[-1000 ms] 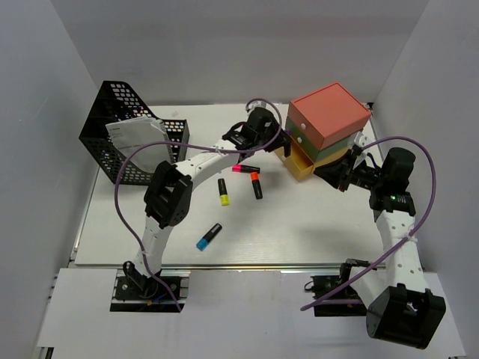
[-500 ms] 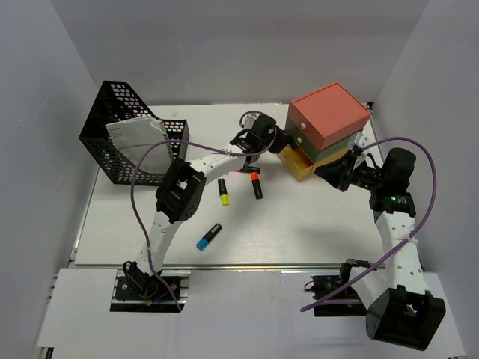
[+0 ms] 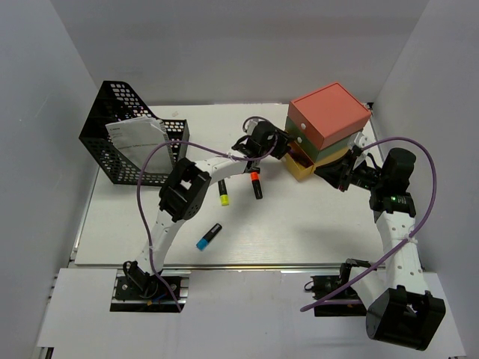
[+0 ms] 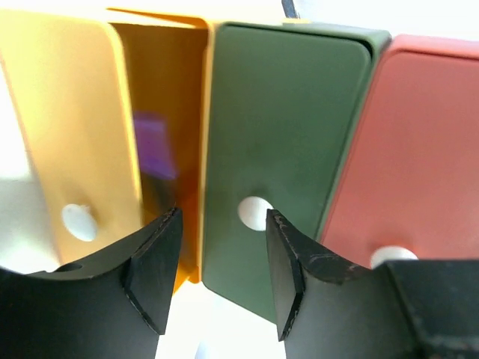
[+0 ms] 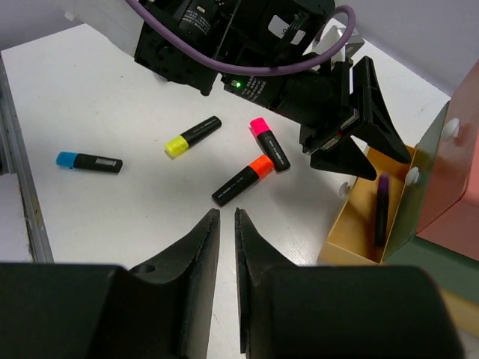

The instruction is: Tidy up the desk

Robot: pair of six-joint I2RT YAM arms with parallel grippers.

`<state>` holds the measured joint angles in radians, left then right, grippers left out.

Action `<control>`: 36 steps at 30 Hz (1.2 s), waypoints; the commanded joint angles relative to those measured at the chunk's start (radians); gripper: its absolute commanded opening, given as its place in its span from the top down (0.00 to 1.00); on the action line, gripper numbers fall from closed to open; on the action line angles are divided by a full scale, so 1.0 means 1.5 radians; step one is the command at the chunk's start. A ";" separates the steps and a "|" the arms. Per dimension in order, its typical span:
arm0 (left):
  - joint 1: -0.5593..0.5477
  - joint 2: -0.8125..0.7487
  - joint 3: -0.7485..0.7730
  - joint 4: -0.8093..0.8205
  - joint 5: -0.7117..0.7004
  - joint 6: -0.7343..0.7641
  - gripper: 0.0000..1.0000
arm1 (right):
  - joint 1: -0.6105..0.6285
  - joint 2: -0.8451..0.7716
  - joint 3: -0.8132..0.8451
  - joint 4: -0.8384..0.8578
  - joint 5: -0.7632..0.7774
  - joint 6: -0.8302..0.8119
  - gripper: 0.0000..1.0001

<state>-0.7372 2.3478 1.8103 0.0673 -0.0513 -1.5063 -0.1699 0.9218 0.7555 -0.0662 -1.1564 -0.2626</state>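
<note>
Your tabletop (image 3: 314, 232) fills the middle of the top view, white, with its front rail just ahead of both arm bases. Your left hand (image 3: 281, 143) is at the far right part of it, right up against the front of the drawer box (image 3: 325, 120). The left wrist view shows its fingers (image 4: 153, 269) spread, nothing between them, facing the gap between the yellow drawer (image 4: 67, 127) and the green drawer front (image 4: 284, 134). The yellow drawer stands open with a purple marker (image 5: 382, 211) lying inside.

Your right hand (image 3: 334, 174) sits just beside the box's right side. Its fingers (image 5: 196, 247) are pressed nearly together with only a thin slit between them, holding nothing.

Four highlighters lie loose on the tabletop. The pink highlighter (image 5: 269, 143) and orange highlighter (image 3: 256, 184) lie near the open drawer. The yellow highlighter (image 3: 223, 196) lies left of the orange one. The blue highlighter (image 3: 209, 236) lies apart from them, nearer the front. The black mesh basket (image 3: 112, 153) sits at the far left corner with white papers (image 3: 135, 134) in it.
</note>
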 commanded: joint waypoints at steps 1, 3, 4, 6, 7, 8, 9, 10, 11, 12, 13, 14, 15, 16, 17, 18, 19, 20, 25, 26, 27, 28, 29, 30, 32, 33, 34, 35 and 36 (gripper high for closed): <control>-0.003 -0.053 -0.003 0.043 0.025 0.021 0.41 | -0.004 -0.007 0.012 0.001 -0.004 -0.010 0.80; -0.003 -0.060 -0.014 0.053 0.032 0.023 0.41 | -0.004 -0.005 0.012 -0.001 -0.005 -0.012 0.78; 0.003 -0.063 -0.022 0.060 0.033 0.024 0.42 | -0.003 -0.004 0.012 -0.002 -0.005 -0.014 0.78; 0.003 -0.079 -0.038 0.078 0.033 0.025 0.48 | -0.004 -0.004 0.010 -0.002 -0.005 -0.016 0.77; 0.003 -0.088 -0.063 0.104 0.057 0.031 0.63 | -0.005 -0.003 0.009 -0.002 -0.009 -0.021 0.77; 0.003 -0.100 -0.081 0.121 0.064 0.038 0.74 | -0.003 -0.002 0.009 -0.004 -0.012 -0.026 0.77; 0.003 -0.129 -0.102 0.149 0.072 0.052 0.83 | -0.004 0.003 0.007 -0.008 -0.020 -0.034 0.77; 0.003 -0.152 -0.156 0.210 0.088 0.096 0.92 | -0.004 0.007 0.007 -0.024 -0.052 -0.067 0.79; 0.003 -0.174 -0.187 0.237 0.099 0.122 1.00 | 0.002 0.014 0.008 -0.043 -0.076 -0.101 0.79; 0.012 -0.199 -0.219 0.266 0.114 0.157 1.00 | 0.004 0.033 0.011 -0.068 -0.101 -0.136 0.81; 0.020 -0.258 -0.292 0.324 0.162 0.245 1.00 | 0.006 0.046 0.015 -0.130 -0.131 -0.206 0.84; 0.027 -0.290 -0.334 0.353 0.188 0.289 1.00 | 0.015 0.056 0.027 -0.153 -0.133 -0.227 0.86; 0.040 -0.322 -0.377 0.384 0.222 0.329 1.00 | 0.026 0.076 0.035 -0.173 -0.130 -0.242 0.88; 0.049 -0.392 -0.418 0.415 0.253 0.403 1.00 | 0.043 0.083 0.044 -0.199 -0.101 -0.253 0.91; 0.058 -0.429 -0.475 0.401 0.304 0.435 1.00 | 0.052 0.088 0.052 -0.196 -0.077 -0.250 0.92; 0.076 -0.465 -0.487 0.294 0.328 0.522 1.00 | 0.094 0.093 0.051 -0.178 -0.052 -0.228 0.92; 0.083 -0.495 -0.484 0.210 0.348 0.581 1.00 | 0.111 0.095 0.049 -0.153 -0.018 -0.204 0.94; 0.083 -0.551 -0.474 0.124 0.335 0.646 0.96 | 0.140 0.097 0.048 -0.113 0.060 -0.180 0.95; 0.083 -0.698 -0.492 -0.239 0.163 0.938 0.36 | 0.321 0.192 0.093 -0.105 0.296 -0.107 0.97; 0.083 -0.755 -0.510 -0.254 0.128 0.960 0.30 | 0.349 0.214 0.105 -0.106 0.367 -0.099 0.96; 0.083 -0.784 -0.551 -0.278 0.055 0.981 0.25 | 0.360 0.258 0.132 -0.110 0.404 -0.072 0.92; 0.083 -0.813 -0.575 -0.284 0.015 0.986 0.18 | 0.381 0.282 0.149 -0.116 0.466 -0.064 0.85; 0.083 -0.876 -0.600 -0.287 -0.013 0.989 0.15 | 0.409 0.329 0.170 -0.129 0.499 -0.056 0.81; 0.083 -0.910 -0.652 -0.279 -0.058 0.987 0.13 | 0.419 0.350 0.192 -0.154 0.526 -0.045 0.72; 0.083 -0.975 -0.709 -0.263 -0.087 0.988 0.10 | 0.459 0.413 0.254 -0.181 0.580 -0.021 0.60; 0.083 -1.034 -0.732 -0.248 -0.101 0.989 0.08 | 0.465 0.430 0.271 -0.190 0.587 -0.009 0.59; 0.083 -1.061 -0.767 -0.241 -0.122 0.990 0.07 | 0.478 0.451 0.306 -0.200 0.609 0.024 0.50; 0.076 -1.082 -0.773 -0.239 -0.133 0.993 0.04 | 0.489 0.487 0.322 -0.204 0.626 0.045 0.46; 0.076 -1.114 -0.775 -0.238 -0.146 0.996 0.03 | 0.494 0.509 0.341 -0.210 0.633 0.061 0.40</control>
<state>-0.6136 0.7670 0.6651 -0.2859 -0.1341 -0.0681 0.5373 1.6329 1.1816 -0.3305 -0.3534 -0.2798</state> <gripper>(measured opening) 0.960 0.581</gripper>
